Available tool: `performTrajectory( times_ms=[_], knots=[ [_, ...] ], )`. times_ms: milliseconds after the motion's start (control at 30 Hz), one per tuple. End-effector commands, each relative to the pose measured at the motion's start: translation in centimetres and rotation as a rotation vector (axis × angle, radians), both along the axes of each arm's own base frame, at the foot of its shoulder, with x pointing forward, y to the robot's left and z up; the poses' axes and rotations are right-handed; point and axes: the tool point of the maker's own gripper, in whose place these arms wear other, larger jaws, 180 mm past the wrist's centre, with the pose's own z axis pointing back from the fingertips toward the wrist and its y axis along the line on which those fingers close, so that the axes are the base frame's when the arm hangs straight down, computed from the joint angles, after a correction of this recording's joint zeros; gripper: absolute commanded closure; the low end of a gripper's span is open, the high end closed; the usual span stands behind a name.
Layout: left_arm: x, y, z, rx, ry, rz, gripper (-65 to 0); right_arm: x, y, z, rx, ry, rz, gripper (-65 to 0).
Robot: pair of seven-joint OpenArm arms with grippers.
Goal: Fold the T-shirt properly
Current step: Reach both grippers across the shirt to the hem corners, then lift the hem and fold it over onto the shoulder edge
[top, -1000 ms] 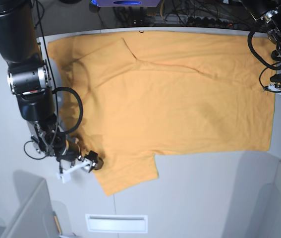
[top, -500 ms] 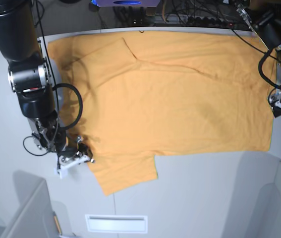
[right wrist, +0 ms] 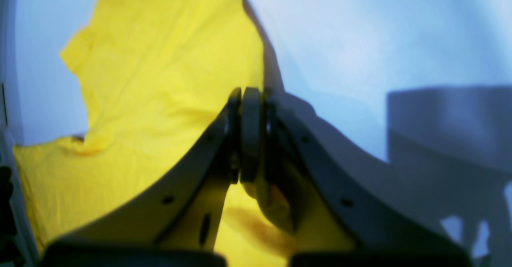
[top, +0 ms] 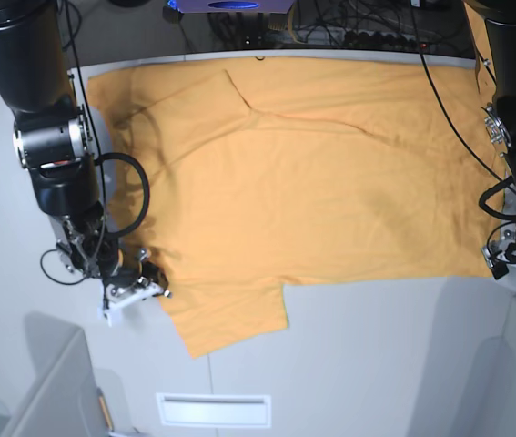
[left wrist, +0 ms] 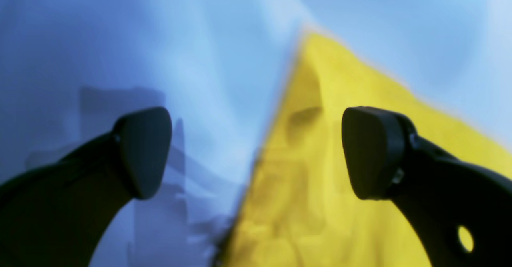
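Orange-yellow cotton, a short-sleeved T-shirt [top: 303,182], lies spread flat across the far half of the pale grey counter [top: 376,364], one sleeve reaching toward the near left. Right gripper [right wrist: 250,135] sits at that sleeve's outer edge, its dark fingers pressed together with a fold of the fabric between them. Left gripper [left wrist: 256,151] hovers at the shirt's near right corner, fingers spread wide apart, straddling the hem edge.
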Motion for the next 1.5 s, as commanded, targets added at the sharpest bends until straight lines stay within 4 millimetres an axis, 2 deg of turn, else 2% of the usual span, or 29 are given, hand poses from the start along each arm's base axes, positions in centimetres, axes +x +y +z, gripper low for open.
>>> performTrajectory(
  times_ms=[0,167,267,367,500,600,800,967,1100,1133,1333,1467],
  knots=[
    [1.8,0.7,2.1,0.012,-0.077,0.007,-65.0,1.6,-0.4,1.8,-0.006,-0.045,-0.003,0.0],
    [1.4,0.3,0.2,0.132,-0.001,-0.096,-65.0,1.7,-0.3,1.9,-0.005,-0.048,-0.001,0.0],
    [0.8,0.0,-1.0,0.140,0.016,-0.109,-65.0,1.7,-0.3,2.0,-0.005,-0.050,0.000,0.0],
    [0.9,-0.2,-1.1,0.141,0.003,-0.110,-65.0,1.7,-0.8,2.0,-0.011,-0.050,-0.005,0.0],
    [1.5,-1.4,-1.6,0.129,0.001,-0.129,-65.0,1.7,-1.0,2.0,-0.013,-0.050,-0.007,0.0],
    [2.0,-3.2,-2.4,0.107,0.002,-0.150,-65.0,1.7,-1.1,2.0,-0.014,-0.050,-0.008,0.0],
    [1.6,-3.2,-2.8,0.101,0.008,-0.147,-65.0,1.6,-1.2,1.9,-0.016,-0.047,-0.009,0.0],
    [1.6,-3.2,-2.7,0.108,0.009,-0.152,-38.2,1.3,-1.4,1.5,-0.018,-0.042,-0.013,0.0],
    [1.9,-2.9,-1.8,0.156,-0.019,-0.181,-4.9,1.2,-1.4,1.4,-0.018,-0.044,-0.015,0.0],
    [1.9,-2.8,-1.5,0.172,-0.028,-0.190,0.0,1.2,-1.4,1.4,-0.018,-0.044,-0.015,0.0],
    [1.9,-2.7,-1.0,0.198,-0.047,-0.203,0.0,1.3,-1.3,1.6,-0.016,-0.049,-0.011,0.0],
    [2.2,-2.9,0.3,0.214,-0.109,-0.215,0.0,1.8,-1.7,3.0,-0.027,-0.107,0.010,0.0]
  ],
)
